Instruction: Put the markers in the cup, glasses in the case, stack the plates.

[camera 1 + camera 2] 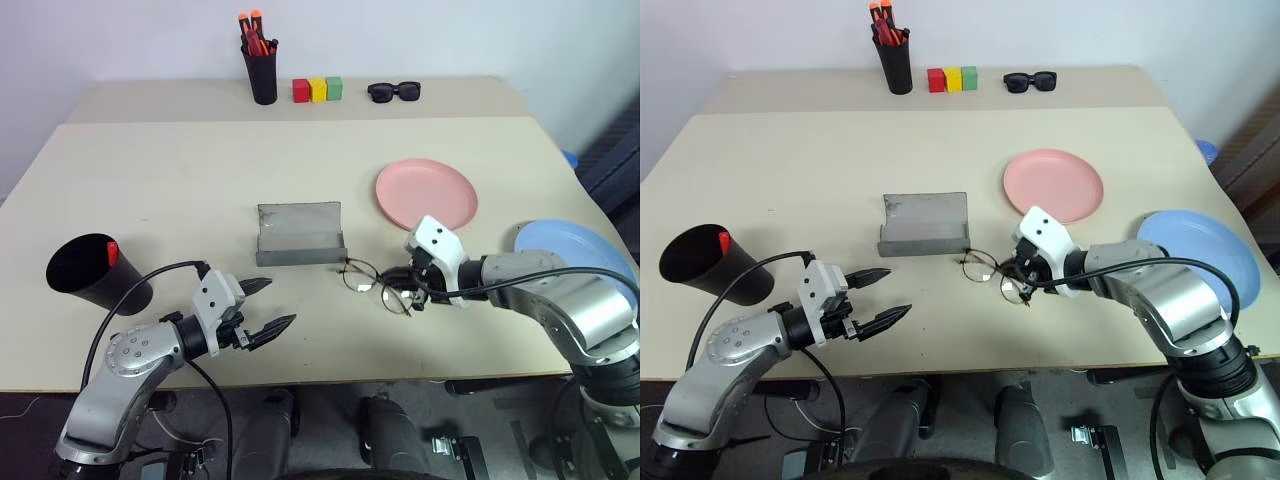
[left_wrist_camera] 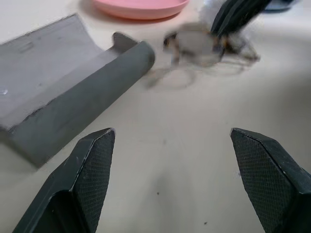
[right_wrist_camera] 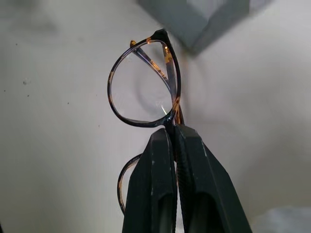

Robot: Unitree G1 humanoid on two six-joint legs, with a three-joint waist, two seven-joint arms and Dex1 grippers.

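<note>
Wire-rimmed glasses (image 3: 146, 92) are pinched at the bridge between the closed fingers of the right gripper (image 1: 412, 292), just in front of the grey case (image 1: 299, 237), which lies open near the middle of the table (image 1: 180, 170). From the right wrist view one lens sits clear above the fingertips (image 3: 165, 145); whether the frame is lifted off the tabletop or touching it is hard to tell. The left gripper (image 1: 268, 306) hovers with its fingers spread wide and nothing between them, pointing toward the case from the near left. At the left edge stands the black cup (image 1: 97, 273) with a red-capped marker (image 1: 112, 253) showing inside it. The pink plate (image 1: 426, 194) lies right of the case, and the light blue plate (image 1: 570, 250) rests well apart at the table's right edge. Along the far side are a pen holder (image 1: 261, 65), three coloured blocks (image 1: 317, 90) and black sunglasses (image 1: 394, 91)
</note>
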